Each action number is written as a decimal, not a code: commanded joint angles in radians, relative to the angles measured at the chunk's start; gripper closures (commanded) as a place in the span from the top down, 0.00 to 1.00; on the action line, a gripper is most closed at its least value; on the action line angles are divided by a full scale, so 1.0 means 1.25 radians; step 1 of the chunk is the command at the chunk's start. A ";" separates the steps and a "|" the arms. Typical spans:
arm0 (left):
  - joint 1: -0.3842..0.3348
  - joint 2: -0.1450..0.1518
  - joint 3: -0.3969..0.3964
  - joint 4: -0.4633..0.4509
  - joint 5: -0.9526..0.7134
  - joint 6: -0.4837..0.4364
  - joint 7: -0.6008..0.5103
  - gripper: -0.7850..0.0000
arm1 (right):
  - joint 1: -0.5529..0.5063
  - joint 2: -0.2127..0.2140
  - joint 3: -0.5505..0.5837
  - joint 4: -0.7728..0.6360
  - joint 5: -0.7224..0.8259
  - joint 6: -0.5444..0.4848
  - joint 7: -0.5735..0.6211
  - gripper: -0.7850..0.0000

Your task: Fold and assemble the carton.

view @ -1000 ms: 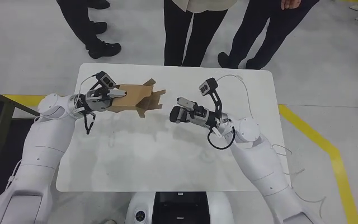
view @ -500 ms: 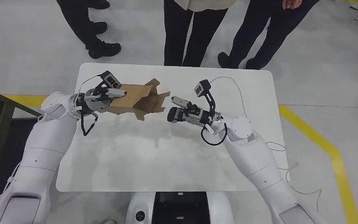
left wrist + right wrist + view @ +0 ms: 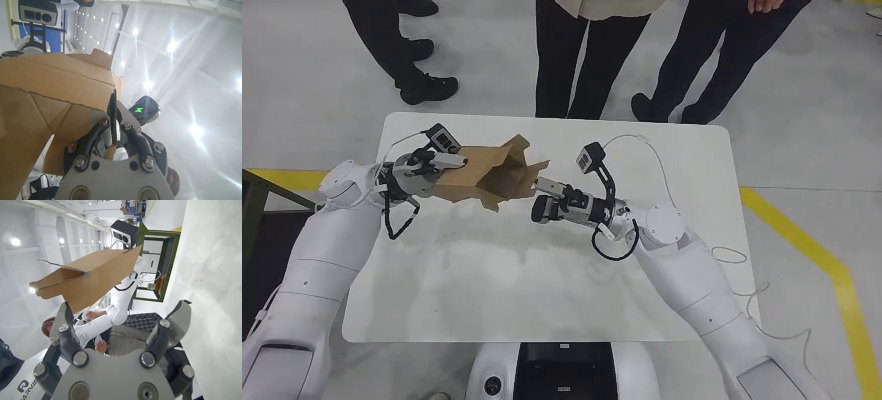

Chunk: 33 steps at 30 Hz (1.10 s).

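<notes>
A brown cardboard carton (image 3: 487, 172) is held up above the back left part of the white table (image 3: 542, 290), partly unfolded, with loose flaps at its open end. My left gripper (image 3: 438, 168) is shut on the edge of a carton (image 3: 47, 83) panel; in the left wrist view the cardboard sits pinched between its fingers (image 3: 105, 121). My right gripper (image 3: 538, 205) is open right beside the carton's open end. In the right wrist view the carton (image 3: 90, 277) hangs just beyond the spread fingers (image 3: 65, 313).
Several people stand behind the table's far edge (image 3: 572, 60). A thin white cable (image 3: 667, 160) trails across the back right of the table. A dark green frame (image 3: 257, 185) stands at the left of the table.
My right arm has moved left across the table, up to the carton's open end. The left gripper has tilted the carton slightly, raising its open end.
</notes>
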 commanded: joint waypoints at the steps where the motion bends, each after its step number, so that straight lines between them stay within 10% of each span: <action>1: -0.004 0.000 0.007 0.003 -0.004 -0.001 0.000 0.00 | 0.005 -0.001 -0.006 -0.002 -0.004 0.002 0.002 1.00; 33: -0.040 0.000 0.065 0.026 -0.030 -0.027 0.000 0.00 | 0.026 -0.019 -0.060 -0.006 -0.036 0.009 0.001 1.00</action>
